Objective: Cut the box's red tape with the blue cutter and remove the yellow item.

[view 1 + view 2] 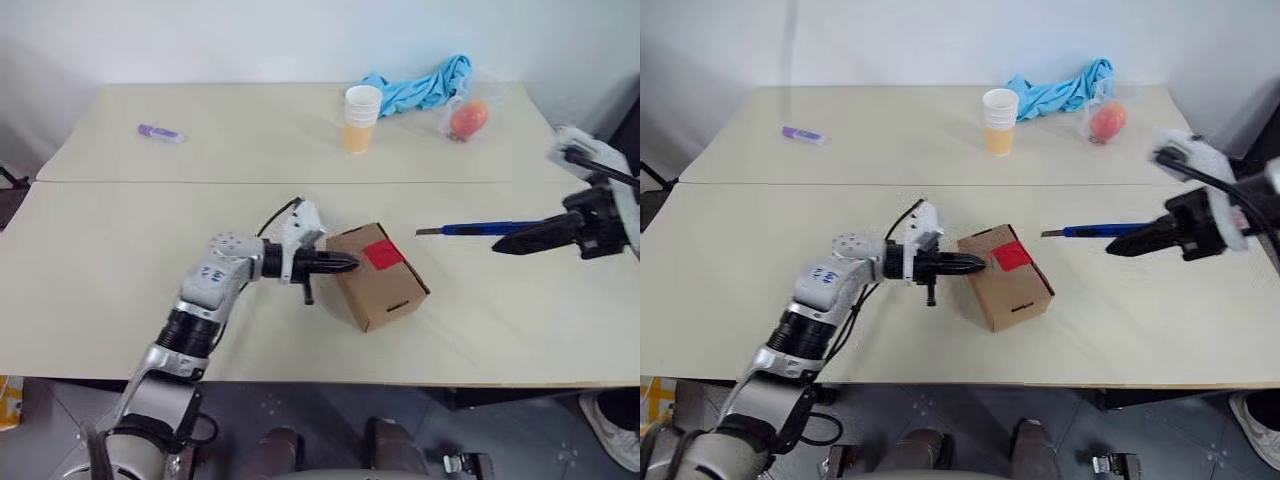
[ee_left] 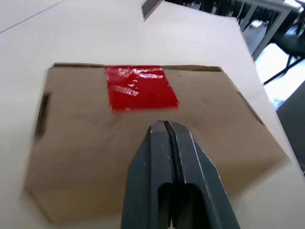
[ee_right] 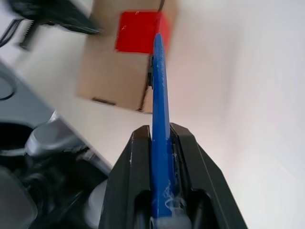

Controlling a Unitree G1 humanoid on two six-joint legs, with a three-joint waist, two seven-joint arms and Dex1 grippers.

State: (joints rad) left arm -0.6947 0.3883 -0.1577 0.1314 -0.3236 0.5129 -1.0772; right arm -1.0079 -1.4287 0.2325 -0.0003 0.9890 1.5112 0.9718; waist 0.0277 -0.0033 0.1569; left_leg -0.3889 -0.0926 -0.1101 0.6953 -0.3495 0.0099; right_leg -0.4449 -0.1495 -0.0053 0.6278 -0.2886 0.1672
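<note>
Left eye view: left pincer (image 1: 345,264) level, pressed shut on box (image 1: 385,287)

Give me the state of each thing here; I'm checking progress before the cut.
box: closed, flaps down.
red tape: uncut, across the top seam.
blue cutter: held above the table, blade toward the box.
left gripper: shut, tips at the box.
right gripper: shut on the cutter.
paper cup: upright.
</note>
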